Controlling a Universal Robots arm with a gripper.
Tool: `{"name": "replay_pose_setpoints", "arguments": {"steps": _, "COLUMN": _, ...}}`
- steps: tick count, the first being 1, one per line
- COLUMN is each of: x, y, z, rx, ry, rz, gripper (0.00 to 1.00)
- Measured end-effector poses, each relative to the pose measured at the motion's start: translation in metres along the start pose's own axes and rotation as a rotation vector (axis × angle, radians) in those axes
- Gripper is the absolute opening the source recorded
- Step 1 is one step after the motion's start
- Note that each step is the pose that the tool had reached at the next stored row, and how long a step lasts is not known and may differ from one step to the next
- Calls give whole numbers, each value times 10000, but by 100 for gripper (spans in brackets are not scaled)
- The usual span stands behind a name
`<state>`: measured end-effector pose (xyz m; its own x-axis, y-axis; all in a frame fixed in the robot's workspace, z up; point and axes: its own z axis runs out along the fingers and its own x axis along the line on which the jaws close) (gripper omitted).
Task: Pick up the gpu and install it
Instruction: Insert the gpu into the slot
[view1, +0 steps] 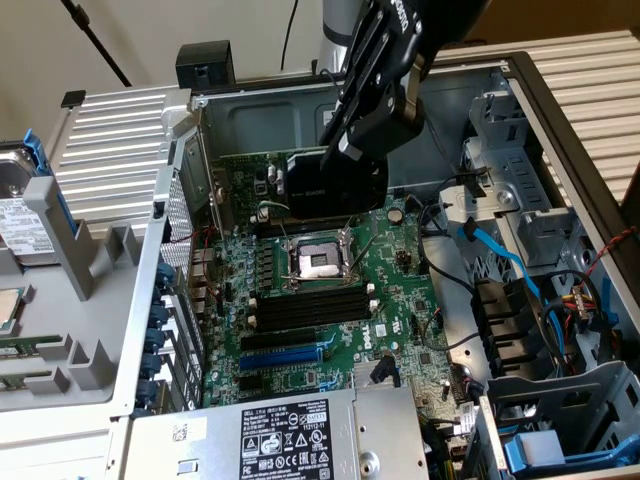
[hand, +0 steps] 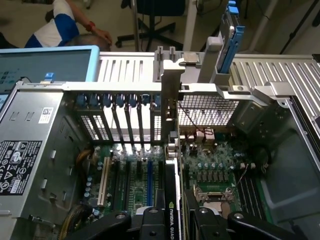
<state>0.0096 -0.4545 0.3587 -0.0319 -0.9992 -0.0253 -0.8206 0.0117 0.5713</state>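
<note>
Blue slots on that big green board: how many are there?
1. The blue slot lies on the motherboard, between the memory sticks and the power supply. The gpu over the board's far end may hide others.

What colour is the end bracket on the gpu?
Silver, bare metal; the bracket shows best in the wrist view.

In the exterior view we lose the arm (view1: 345, 20) at the frame's edge. The gripper (view1: 372, 128) covers part of the gpu (view1: 335, 185), and we cannot tell whether the card's lower edge meets a slot. At the exterior view's left, a drive (view1: 15, 205) is cut off. In the wrist view the fingers (hand: 112, 225) and a person (hand: 57, 25) are cropped, and the label (hand: 17, 160) print is too small to read.
</note>
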Motion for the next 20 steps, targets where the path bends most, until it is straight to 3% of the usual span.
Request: {"name": "replay_pose_setpoints", "arguments": {"steps": 20, "x": 5, "y": 0, "z": 4, "rx": -159, "ry": -1, "rz": 5, "gripper": 26}}
